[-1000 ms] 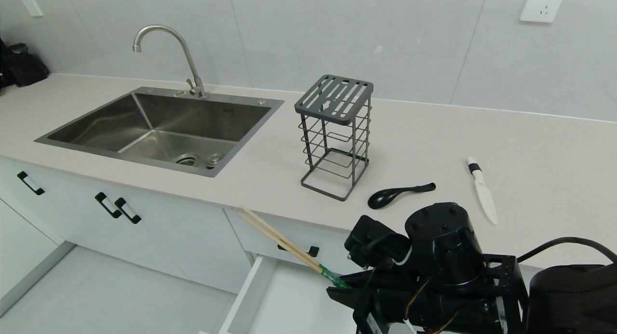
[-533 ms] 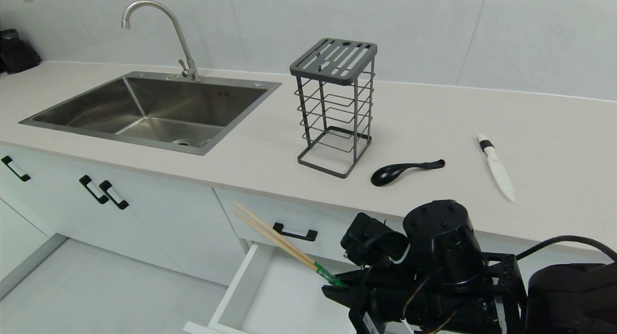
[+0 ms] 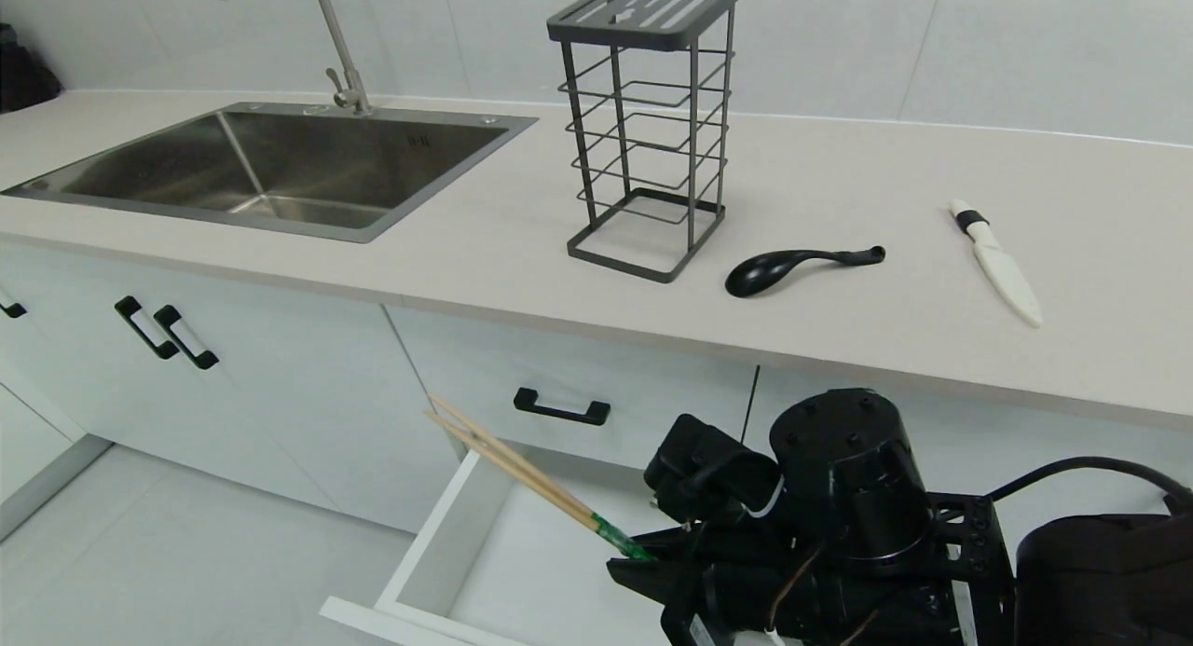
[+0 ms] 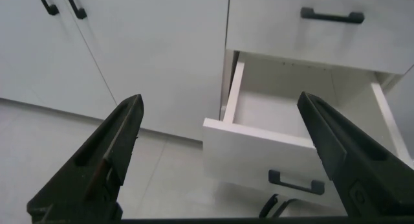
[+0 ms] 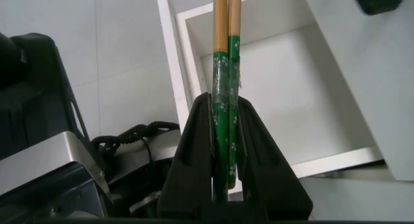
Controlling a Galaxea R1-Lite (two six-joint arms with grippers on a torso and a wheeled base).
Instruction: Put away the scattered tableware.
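My right gripper (image 3: pixel 641 560) is shut on the green-tipped ends of a pair of wooden chopsticks (image 3: pixel 518 467), which slant up and to the left over the open white drawer (image 3: pixel 438 534) below the counter. In the right wrist view the chopsticks (image 5: pixel 226 56) stick out of the right gripper (image 5: pixel 226 117) above the drawer's bare inside (image 5: pixel 278 88). A black spoon (image 3: pixel 783 266) and a white knife (image 3: pixel 997 264) lie on the counter. My left gripper (image 4: pixel 220 106) is wide open, holds nothing, and faces the drawer's front (image 4: pixel 259 156).
A dark wire rack (image 3: pixel 645 124) stands on the counter left of the spoon. Farther left are the steel sink (image 3: pixel 252 161) and its tap (image 3: pixel 331 31). A shut drawer with a black handle (image 3: pixel 561 408) sits above the open one. Cabinet doors (image 3: pixel 158 329) line the left.
The whole head view has shifted: the camera has sunk, so the counter sits higher in the picture and more of the open drawer shows. The right gripper still holds the chopsticks.
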